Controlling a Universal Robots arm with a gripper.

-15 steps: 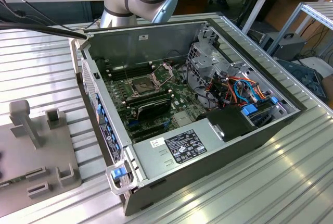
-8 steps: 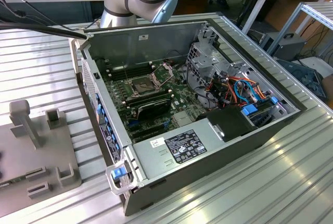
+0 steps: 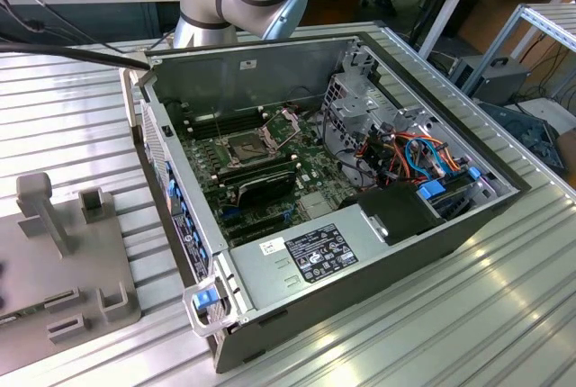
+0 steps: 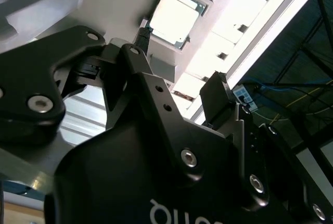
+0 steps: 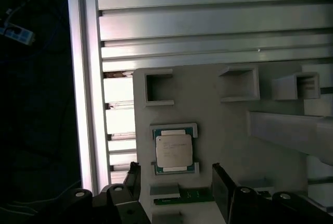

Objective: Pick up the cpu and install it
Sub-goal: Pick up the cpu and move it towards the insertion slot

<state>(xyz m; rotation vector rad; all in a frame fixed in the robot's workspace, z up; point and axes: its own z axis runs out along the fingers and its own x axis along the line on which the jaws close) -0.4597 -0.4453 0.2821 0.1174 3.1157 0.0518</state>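
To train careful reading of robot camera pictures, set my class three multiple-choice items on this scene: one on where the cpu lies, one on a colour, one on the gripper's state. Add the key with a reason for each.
1. Where does the cpu lie?
A) in the socket
B) in a recess of the grey fixture plate
C) on a memory stick

2. What colour is the motherboard inside the open computer case?
A) green
B) red
C) white

3. How is the gripper?
A) shut on the cpu
B) shut on nothing
C) open, holding nothing

Key:
1 B: both wrist views show the cpu seated in a recess of the fixture plate.
2 A: the exterior view shows the board as green.
3 C: in the first wrist view the fingers stand apart, with the cpu not between them.
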